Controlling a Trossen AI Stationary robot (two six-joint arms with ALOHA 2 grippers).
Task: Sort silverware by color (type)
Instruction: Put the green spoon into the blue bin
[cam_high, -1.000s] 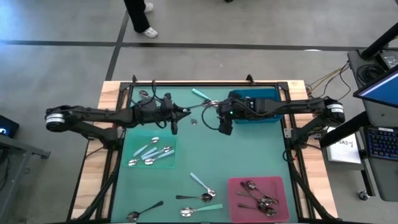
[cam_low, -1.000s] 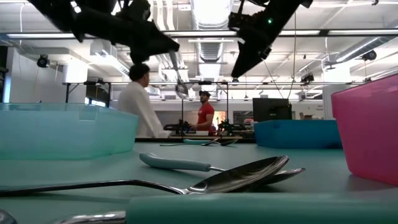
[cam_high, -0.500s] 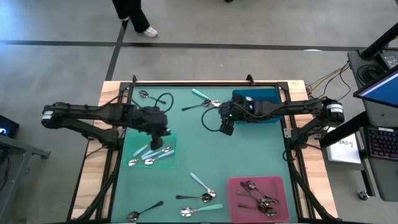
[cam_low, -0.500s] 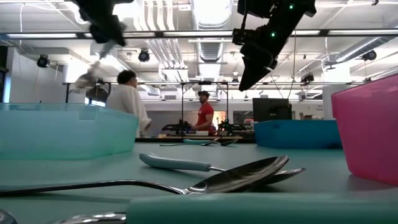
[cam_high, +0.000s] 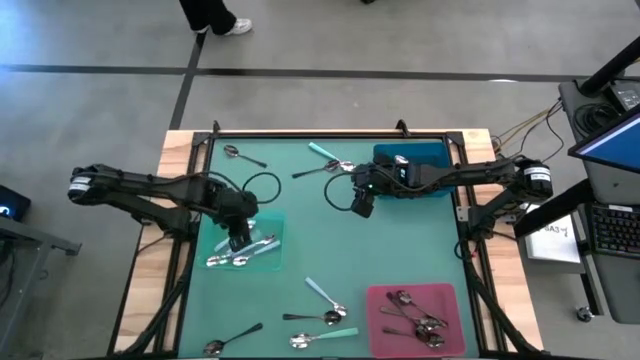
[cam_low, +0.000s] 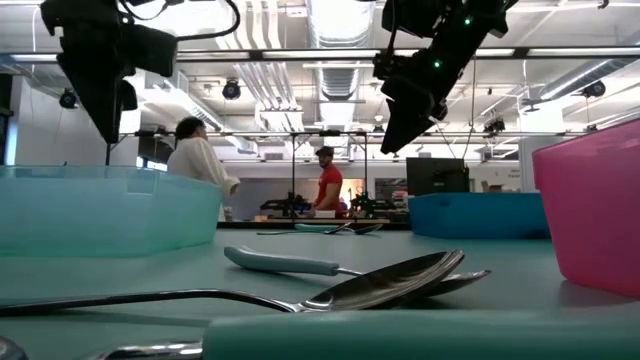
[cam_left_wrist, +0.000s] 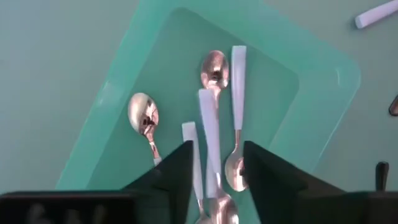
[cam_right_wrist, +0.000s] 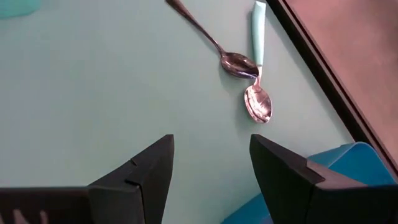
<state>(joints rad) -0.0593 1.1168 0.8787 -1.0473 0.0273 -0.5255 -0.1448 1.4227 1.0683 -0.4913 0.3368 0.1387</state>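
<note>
My left gripper points down over the teal tray, open. In the gap between its fingers shows a pale-blue-handled spoon that neither finger touches; whether it lies in the tray or hangs in the air, I cannot tell. Four more pale-handled spoons lie flat in the tray. My right gripper hangs open over the table's middle, slanting down. Beyond its fingers lie a dark all-metal spoon and a teal-handled spoon, their bowls touching.
A blue tray stands at the far right under the right arm. A magenta tray with dark spoons sits at the near right. Loose spoons lie near the front edge and at the far left.
My left gripper has swung from the table's far middle toward the left and near side, ending over the teal tray, and has tipped from nearly level to pointing down. The spoon it carried now stands free between its fingers. My right gripper has sunk a little.
</note>
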